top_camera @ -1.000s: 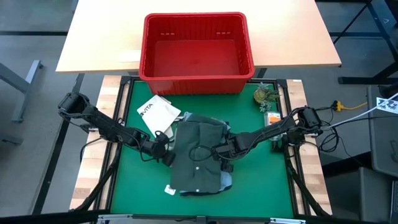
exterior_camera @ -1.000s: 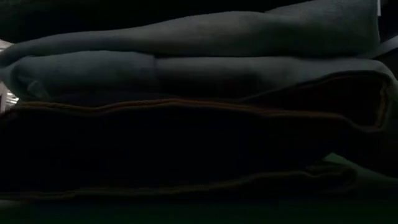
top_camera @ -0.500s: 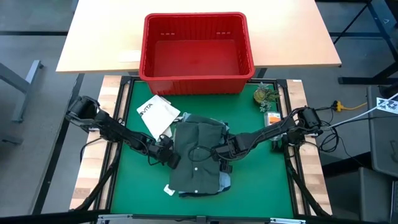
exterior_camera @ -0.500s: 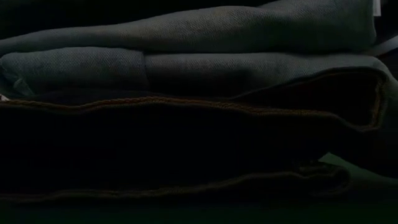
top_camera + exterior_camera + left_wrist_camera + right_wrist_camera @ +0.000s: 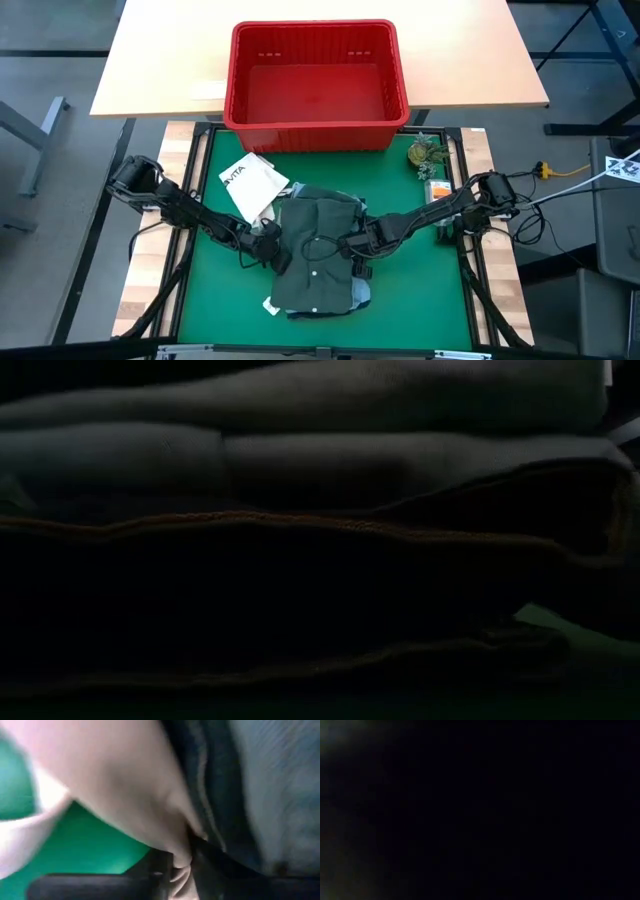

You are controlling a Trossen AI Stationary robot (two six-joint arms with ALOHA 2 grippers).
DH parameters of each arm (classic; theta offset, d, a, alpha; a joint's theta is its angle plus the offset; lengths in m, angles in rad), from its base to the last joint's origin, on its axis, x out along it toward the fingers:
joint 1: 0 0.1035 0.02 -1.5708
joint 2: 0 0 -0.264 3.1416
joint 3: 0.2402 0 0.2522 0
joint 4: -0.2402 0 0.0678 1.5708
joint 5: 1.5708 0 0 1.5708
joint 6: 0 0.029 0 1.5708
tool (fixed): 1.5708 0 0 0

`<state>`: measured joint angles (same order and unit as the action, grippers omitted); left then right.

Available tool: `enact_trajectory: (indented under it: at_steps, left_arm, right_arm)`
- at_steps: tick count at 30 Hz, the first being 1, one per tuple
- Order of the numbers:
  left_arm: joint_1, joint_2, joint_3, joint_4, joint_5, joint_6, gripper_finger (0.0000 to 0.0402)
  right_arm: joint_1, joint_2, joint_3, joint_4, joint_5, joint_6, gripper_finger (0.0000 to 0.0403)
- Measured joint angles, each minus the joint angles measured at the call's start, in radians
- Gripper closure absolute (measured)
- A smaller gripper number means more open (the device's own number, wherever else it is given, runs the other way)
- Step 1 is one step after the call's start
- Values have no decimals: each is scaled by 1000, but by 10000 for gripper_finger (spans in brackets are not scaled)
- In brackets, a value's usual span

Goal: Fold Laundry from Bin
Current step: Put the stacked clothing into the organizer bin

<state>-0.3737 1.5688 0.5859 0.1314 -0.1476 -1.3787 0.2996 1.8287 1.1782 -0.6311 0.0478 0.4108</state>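
Observation:
A stack of folded laundry (image 5: pixel 318 270) lies on the middle of the green mat, with a dark olive-green piece on top. The low view shows its layered folds (image 5: pixel 320 560) edge-on. The red bin (image 5: pixel 315 125) stands beyond it on the wooden table, and I see nothing inside it. My left gripper (image 5: pixel 272 250) is at the stack's left edge, closed on a pale beige fold. My right gripper (image 5: pixel 350 246) is shut and sits on the stack's top, toward its right side. The right wrist view is dark. My left gripper pinches a fold of pale beige cloth (image 5: pixel 181 865) between its two fingers at the stack's left edge. It comes in slanting down from the table's left. The cloth lies on the mat beside the dark layers; how many layers it holds I cannot tell. My right gripper sits on the olive-green top piece (image 5: pixel 335 235) near its right edge, slanting down from the right. The gripper itself hides the place of contact, so whether it pinches cloth or only presses on it cannot be told.
A white tote bag (image 5: pixel 250 185) lies on the mat just left of and beyond the stack, close to my left arm. A small plant-like object (image 5: pixel 425 152) and an orange item (image 5: pixel 437 188) sit at the mat's far right corner. Bare green mat (image 5: pixel 420 300) shows near right.
My left gripper has gone down and toward the stack's left edge, a short way toward the table's right. In the low view the upper grey layers of the stack have shifted a little. My right gripper has stayed on the stack's top.

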Motion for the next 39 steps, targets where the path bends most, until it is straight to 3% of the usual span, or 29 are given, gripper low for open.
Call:
enact_trajectory:
  at_steps: [5, 19, 39]
  left_arm:
    - [-2, -6, -1, 113, 33, 2, 390]
    - [-2, -7, 61, 177, 69, 70, 393]
    - [0, -61, 165, 128, 23, 231, 395]
  right_arm:
    - [-8, 0, 0, 16, -26, -26, 401]
    - [-26, -18, 66, -6, -59, -139, 402]
    - [-26, -23, 271, -258, -50, -281, 403]
